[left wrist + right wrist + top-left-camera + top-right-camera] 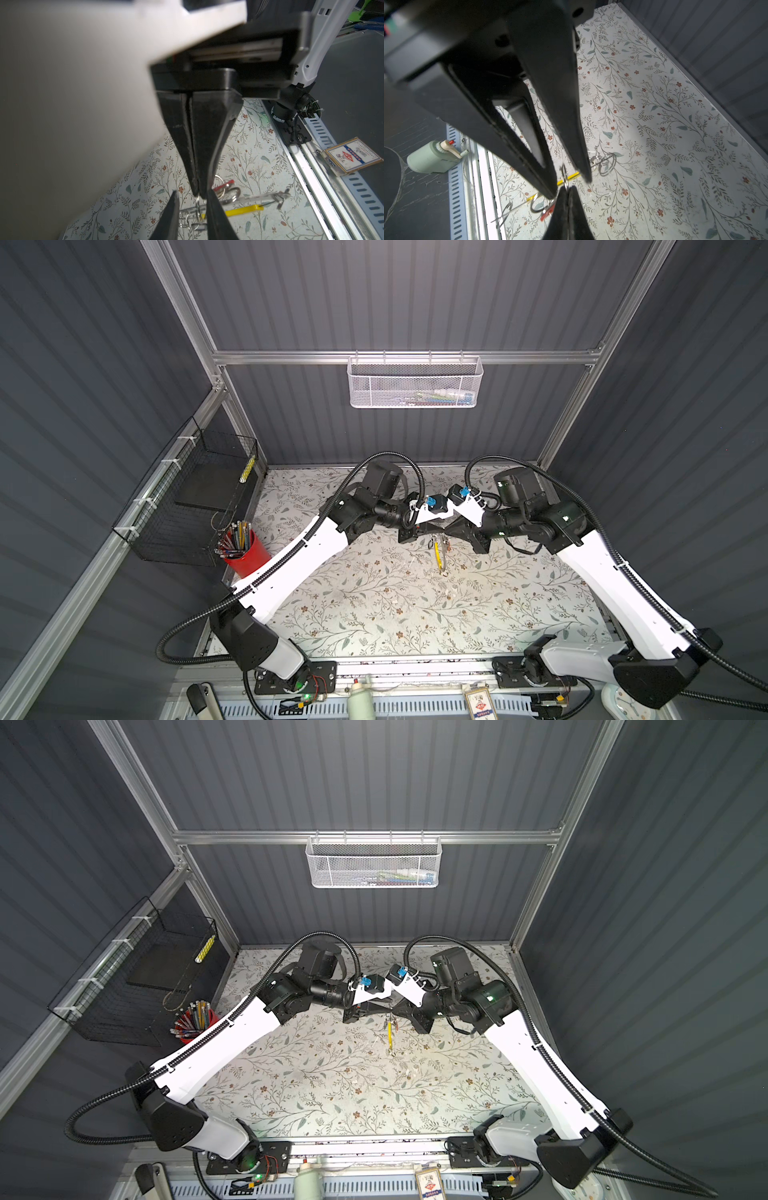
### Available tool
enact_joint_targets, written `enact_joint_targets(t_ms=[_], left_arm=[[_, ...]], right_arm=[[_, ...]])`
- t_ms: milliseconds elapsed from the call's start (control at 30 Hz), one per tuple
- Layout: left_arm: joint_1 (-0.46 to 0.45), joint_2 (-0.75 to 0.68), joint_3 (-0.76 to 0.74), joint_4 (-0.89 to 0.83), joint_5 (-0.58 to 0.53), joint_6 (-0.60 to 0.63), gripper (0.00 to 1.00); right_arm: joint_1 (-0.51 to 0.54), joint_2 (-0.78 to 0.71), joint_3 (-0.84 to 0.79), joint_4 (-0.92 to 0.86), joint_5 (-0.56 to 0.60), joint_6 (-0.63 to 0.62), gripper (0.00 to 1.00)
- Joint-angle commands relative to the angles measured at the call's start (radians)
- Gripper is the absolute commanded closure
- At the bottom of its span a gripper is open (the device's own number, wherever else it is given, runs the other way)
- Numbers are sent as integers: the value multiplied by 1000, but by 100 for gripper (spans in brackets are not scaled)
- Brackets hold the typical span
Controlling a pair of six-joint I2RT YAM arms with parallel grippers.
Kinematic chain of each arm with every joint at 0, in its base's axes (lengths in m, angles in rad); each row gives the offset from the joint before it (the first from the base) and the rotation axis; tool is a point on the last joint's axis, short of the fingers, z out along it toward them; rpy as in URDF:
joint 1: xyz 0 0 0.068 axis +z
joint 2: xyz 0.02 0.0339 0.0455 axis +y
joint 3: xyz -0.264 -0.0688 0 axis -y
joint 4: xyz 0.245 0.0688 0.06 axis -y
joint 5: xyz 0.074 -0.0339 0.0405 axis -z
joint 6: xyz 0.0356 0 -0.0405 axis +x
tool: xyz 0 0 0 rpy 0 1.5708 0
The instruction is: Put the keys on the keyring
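floral tabletop (374, 605), left gripper (570, 187) spread, right gripper (197, 191) pinching one small ring (565, 178), one keyring (437, 553) hanging, one red tag (225, 185)

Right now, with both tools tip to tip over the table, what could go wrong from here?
1. The right tool pinches only a thin ring at its very tips, with the keyring and red-tagged key apparently dangling below; a slip would likely drop the bunch onto the table.
2. The left tool stands open around that same ring, nearly touching the right tool; closing there could knock the ring loose or clash the tools.
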State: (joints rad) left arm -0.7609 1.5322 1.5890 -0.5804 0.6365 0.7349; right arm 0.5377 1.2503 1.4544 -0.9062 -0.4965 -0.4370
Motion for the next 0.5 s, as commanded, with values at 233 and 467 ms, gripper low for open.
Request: enact_joint_targets(t_ms=[233,467], left_arm=[[-3,23,19,-36,-15,-16,74],[-3,29,20,-27,-11,-23,91]], right_arm=[[22,-43,-5,38,9,-34,100],[22,-48,-15,53,-11,-34,100]])
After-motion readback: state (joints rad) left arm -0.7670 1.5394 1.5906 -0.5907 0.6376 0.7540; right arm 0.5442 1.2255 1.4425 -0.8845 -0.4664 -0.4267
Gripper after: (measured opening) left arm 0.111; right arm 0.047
